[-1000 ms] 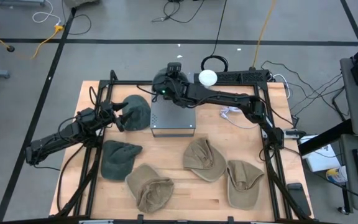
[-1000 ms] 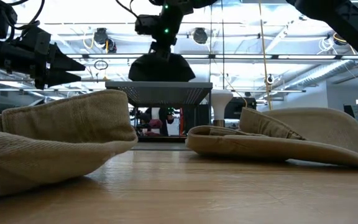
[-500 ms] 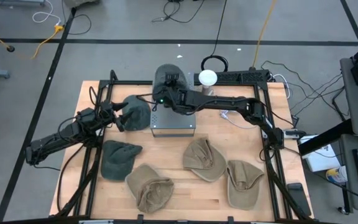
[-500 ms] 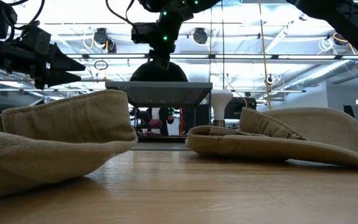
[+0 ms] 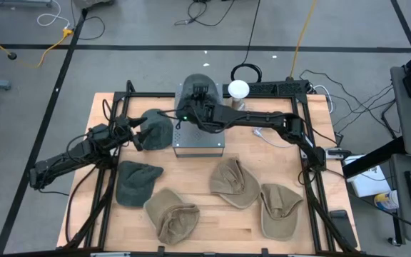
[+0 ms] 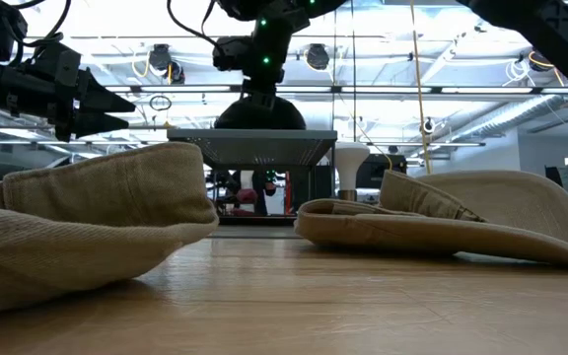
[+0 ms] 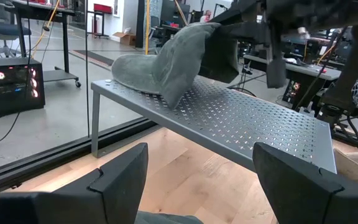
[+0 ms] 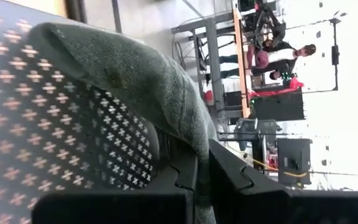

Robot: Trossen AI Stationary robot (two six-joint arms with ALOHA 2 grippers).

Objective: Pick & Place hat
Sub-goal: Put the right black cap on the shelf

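Pinching grey hat (image 5: 193,87) at metal stand's (image 5: 198,141) far edge, right end effector (image 5: 200,98), left end effector (image 5: 135,130) spread open beside it.

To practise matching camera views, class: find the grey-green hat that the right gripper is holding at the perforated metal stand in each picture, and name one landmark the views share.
High view: grey-green hat at the stand's far edge, upper centre.
Low view: dark dome just above the stand top, under the right gripper.
Left wrist view: draped on the stand's far end, upper centre.
Right wrist view: fills the middle, fabric between the fingers.
Shared landmark: the perforated metal stand.
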